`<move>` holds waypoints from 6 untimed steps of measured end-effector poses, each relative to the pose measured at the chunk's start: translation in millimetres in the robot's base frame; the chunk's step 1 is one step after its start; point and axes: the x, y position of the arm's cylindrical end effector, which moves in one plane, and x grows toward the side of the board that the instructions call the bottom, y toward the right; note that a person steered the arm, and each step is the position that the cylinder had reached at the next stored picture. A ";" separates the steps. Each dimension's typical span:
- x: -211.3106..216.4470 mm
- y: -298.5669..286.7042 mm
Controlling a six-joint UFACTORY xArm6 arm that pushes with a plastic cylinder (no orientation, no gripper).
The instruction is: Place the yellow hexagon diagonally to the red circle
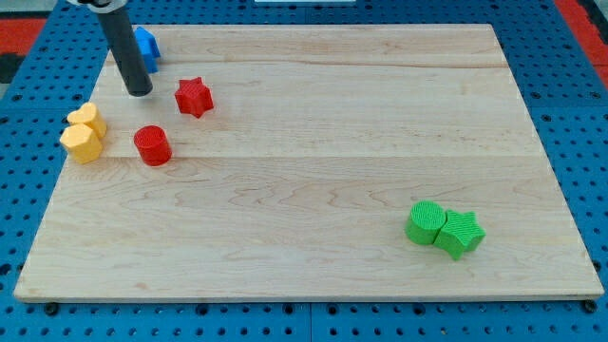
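The yellow hexagon lies near the board's left edge, touching a yellow heart just above it. The red circle stands a short way to the hexagon's right, at nearly the same height in the view. My tip rests on the board above the red circle, to the upper right of the yellow blocks and left of a red star. It touches no block.
A blue block sits at the top left, partly hidden behind the rod. A green circle and a green star touch each other at the lower right. The wooden board lies on a blue pegboard.
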 end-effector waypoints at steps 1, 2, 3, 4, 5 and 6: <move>0.6 -40.5; 15.3 -57.9; 53.1 -60.0; 97.2 -60.0; 130.1 -60.0; 171.9 -44.7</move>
